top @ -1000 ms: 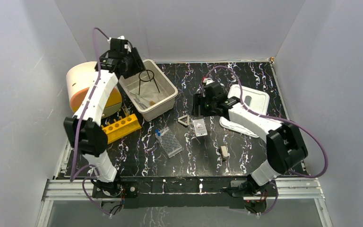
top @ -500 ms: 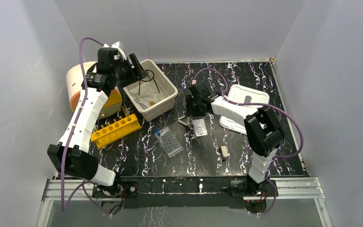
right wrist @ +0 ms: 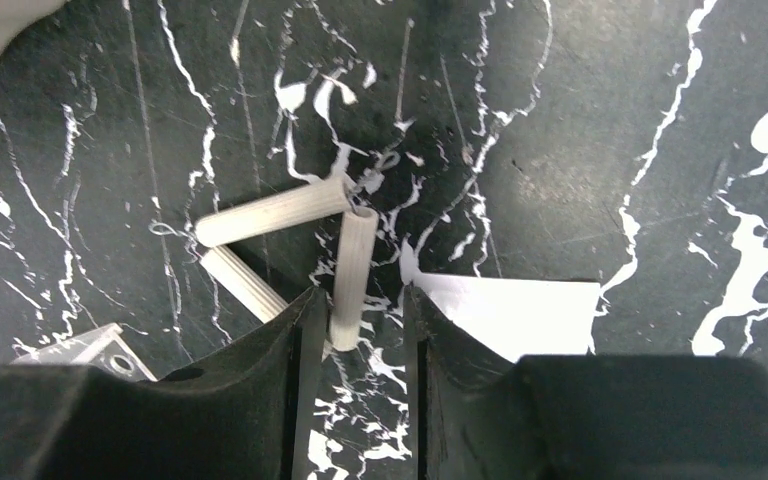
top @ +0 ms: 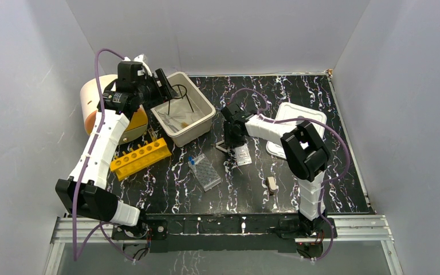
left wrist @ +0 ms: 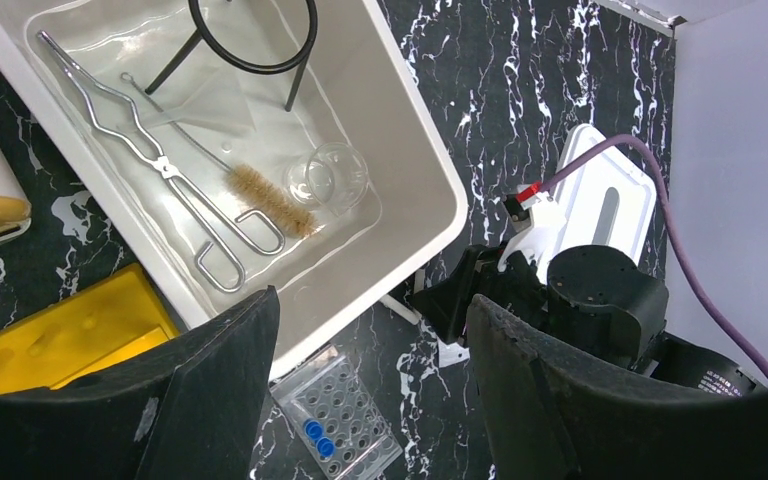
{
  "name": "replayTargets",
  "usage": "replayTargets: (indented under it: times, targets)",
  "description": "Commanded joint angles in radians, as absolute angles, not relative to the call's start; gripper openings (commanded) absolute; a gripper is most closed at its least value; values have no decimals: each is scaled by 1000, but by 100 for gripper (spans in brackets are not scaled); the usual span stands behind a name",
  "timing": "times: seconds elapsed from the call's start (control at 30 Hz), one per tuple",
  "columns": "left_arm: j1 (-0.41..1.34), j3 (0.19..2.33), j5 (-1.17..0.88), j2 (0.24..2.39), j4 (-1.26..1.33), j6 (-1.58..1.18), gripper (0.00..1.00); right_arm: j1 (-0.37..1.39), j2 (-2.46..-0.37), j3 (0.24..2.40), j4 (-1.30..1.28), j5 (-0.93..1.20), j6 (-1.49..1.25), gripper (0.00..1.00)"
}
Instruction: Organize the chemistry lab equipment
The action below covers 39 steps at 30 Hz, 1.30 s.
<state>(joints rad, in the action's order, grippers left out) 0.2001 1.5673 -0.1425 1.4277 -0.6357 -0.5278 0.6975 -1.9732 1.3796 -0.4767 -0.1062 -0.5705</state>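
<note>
Right arm has folded its elbow high and swung its wrist left since a second ago. The right gripper (top: 228,141), which then hung just right of the white triangle (right wrist: 275,215), is now down on it, mid-table. Its fingers have drawn in. Left arm's elbow has dropped back toward the near-left corner, while the left gripper (top: 165,86) stays up by the far-left edge of the beige tub (top: 197,123), fingers a little wider than before.

- Right wrist view: fingers straddle one leg of the triangle. A strip of black marbled table (top: 321,183) shows between that leg and one finger, so they are narrowed around it but not pinching. The triangle lies flat on the table.
- Left wrist view: fingers (left wrist: 190,400) spread wide, nothing between them, held above the tub.
- In the tub: black wire stand (left wrist: 298,90) at the far end, small clear beaker (left wrist: 328,178) on its side, metal tongs (left wrist: 175,180), and a bristle brush (left wrist: 260,195).
- On the table: yellow six-hole tube rack (top: 140,157) lies near the tub's near-left corner. The clear well tray (top: 206,173) sits to the rack's right, apart from it. A small wooden piece (top: 272,184) sits nearer the right arm's base.
- White lid (top: 303,120) lies flat to the right, partly under the right arm.
</note>
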Motion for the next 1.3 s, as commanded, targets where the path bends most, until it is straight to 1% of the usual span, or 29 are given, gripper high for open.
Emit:
replayTargets:
  times: [0.0, 0.13, 0.2, 0.37, 0.5, 0.6, 0.63, 0.7, 0.73, 0.77, 0.83, 1.07, 1.17, 1.27]
  targets:
    - [197, 1587, -127, 1397, -653, -512, 68, 708, -2001, 1434, -487, -122, -565, 40]
    - [197, 1608, -121, 1412, -657, -520, 68, 710, -2007, 1406, -435, -128, -573, 37]
    - [197, 1617, -118, 1419, -662, -526, 68, 710, -2021, 1414, -440, -149, -574, 30]
    - [198, 1630, -133, 1428, -660, -532, 68, 709, -2004, 1408, -417, -191, -565, 8]
    - [198, 1618, -173, 1430, -641, -522, 70, 707, -1901, 1378, -365, -228, -532, 0]
    - [198, 1608, -239, 1431, -615, -529, 72, 694, -1805, 1347, -338, -252, -521, 0]
    - [198, 1605, -258, 1431, -605, -534, 74, 688, -1768, 1332, -323, -259, -519, 0]
    - [199, 1591, -327, 1428, -575, -523, 81, 667, -1699, 1304, -302, -263, -520, 0]
    - [200, 1588, -361, 1430, -564, -511, 89, 654, -1663, 1289, -290, -260, -518, 0]
    - [202, 1583, -389, 1432, -554, -502, 93, 643, -1628, 1276, -269, -255, -514, 0]
    - [203, 1567, -437, 1433, -524, -493, 97, 621, -1555, 1248, -230, -240, -493, 0]
    - [244, 1506, -578, 1425, -351, -544, 98, 571, -1401, 1242, -180, -130, -406, 0]
    - [267, 1498, -669, 1435, -274, -548, 98, 562, -1356, 1236, -151, -31, -365, 0]
    - [268, 1500, -763, 1443, -227, -531, 98, 555, -1308, 1225, -103, 152, -302, 0]
